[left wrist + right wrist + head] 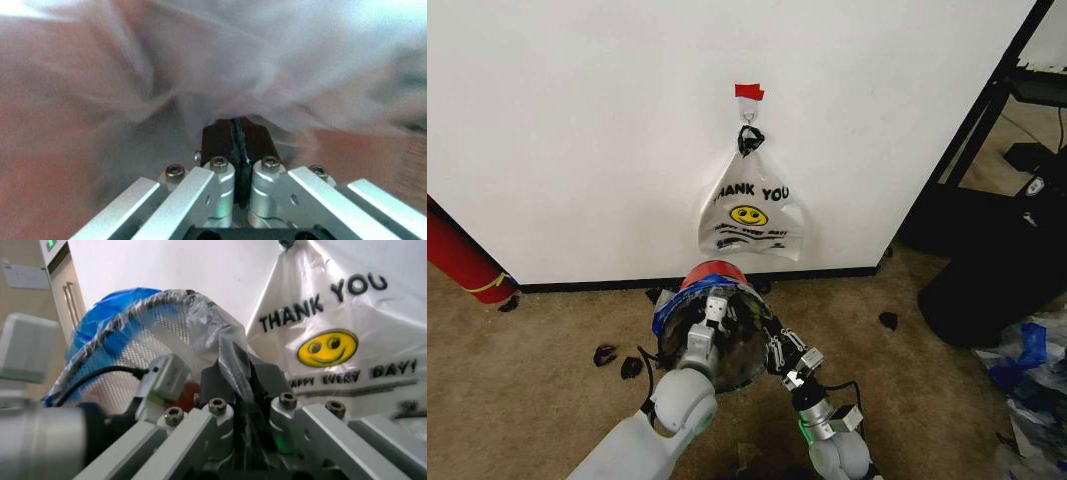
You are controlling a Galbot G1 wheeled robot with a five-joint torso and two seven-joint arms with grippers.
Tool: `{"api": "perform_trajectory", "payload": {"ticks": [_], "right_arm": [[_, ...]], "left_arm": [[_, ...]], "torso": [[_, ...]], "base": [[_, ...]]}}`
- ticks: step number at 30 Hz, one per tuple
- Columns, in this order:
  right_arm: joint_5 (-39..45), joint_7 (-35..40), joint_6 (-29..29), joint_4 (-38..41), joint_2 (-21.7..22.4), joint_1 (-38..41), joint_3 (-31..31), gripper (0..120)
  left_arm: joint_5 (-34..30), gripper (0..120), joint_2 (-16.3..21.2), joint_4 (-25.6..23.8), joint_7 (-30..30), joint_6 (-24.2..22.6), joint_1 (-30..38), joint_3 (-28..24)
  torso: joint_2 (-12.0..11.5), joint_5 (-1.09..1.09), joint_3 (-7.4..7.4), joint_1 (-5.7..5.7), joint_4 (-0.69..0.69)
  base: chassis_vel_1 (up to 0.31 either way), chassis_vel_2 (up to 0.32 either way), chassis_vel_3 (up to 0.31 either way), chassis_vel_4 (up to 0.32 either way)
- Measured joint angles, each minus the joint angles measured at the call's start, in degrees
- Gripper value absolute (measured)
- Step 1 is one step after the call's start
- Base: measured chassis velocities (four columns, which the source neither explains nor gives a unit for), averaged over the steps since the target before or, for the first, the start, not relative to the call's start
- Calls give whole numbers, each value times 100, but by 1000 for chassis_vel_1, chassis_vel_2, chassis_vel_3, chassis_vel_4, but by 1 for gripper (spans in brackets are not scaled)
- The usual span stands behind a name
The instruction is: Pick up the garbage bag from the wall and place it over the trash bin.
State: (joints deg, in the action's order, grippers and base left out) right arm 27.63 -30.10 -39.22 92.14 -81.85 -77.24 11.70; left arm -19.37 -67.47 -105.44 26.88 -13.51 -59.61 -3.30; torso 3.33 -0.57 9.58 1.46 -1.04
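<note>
Red catches the eye first at the far left, where a large red cylinder with a yellow band (462,262) leans at the foot of the plain white wall (577,130). Further along, the small round black mesh trash bin (717,335) lies tipped on the tan carpet (527,400) just below the wall. The thin see-through plastic garbage bag with blue edges (672,305) is stretched over its rim. The left gripper (715,312) reaches into the bin's mouth, its fingers (220,145) pressed together on clear film. Beside it, the right gripper (776,350) sits at the rim, fingers (220,377) pinching a fold of the same bag. Above them, a whiter "THANK YOU" smiley bag (752,215) hangs from a small metal hook (749,117) under a strip of red tape (749,92).
</note>
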Motion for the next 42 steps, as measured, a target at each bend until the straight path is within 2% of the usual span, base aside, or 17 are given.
{"api": "perform_trajectory", "payload": {"ticks": [5, 11, 18, 23, 27, 32, 38, 42], "right_arm": [[49, -22, 16, 41, -2, -98, -72, 1], [291, -395, 100, 107, 10, -204, -146, 1], [322, -517, 98, 103, -20, -213, -139, 1], [147, -378, -44, -162, -183, -88, -61, 1], [88, -362, -84, -257, -260, -50, -45, 1], [74, -438, -83, -228, -275, -62, -53, 1], [236, -915, 47, 44, -229, -204, -94, 1], [232, -925, 44, 44, -229, -202, -94, 1]], "left_arm": [[112, 0, -78, 249, 16, 96, 80, 73], [202, 0, -114, 517, -41, 124, 169, 58], [201, 0, -73, 501, -143, 127, 142, 46], [105, 0, 33, 105, -341, 23, -13, -11], [85, 0, 16, -19, -381, -35, -65, -59], [96, 0, -38, 89, -380, -39, -16, -61], [204, 0, -67, 551, -362, 58, 199, 28], [205, 0, -8, 489, -364, 75, 144, 44]], "torso": [[0, 0, 0, 0, 0], [0, 0, 0, 0, 0], [0, 0, 0, 0, 0], [0, 1, 0, 0, 1], [0, -2, 0, 0, 0], [0, -6, 0, 0, 0], [0, -6, 0, 0, 0], [0, -5, 0, 0, 0]], "base": [[0, 0, 0, 0], [0, 0, 0, 0], [0, 0, 0, 0], [0, 0, 0, 0], [0, 0, 0, 0], [0, 0, 0, 0], [0, 0, 0, 0], [0, 0, 0, 0]]}}
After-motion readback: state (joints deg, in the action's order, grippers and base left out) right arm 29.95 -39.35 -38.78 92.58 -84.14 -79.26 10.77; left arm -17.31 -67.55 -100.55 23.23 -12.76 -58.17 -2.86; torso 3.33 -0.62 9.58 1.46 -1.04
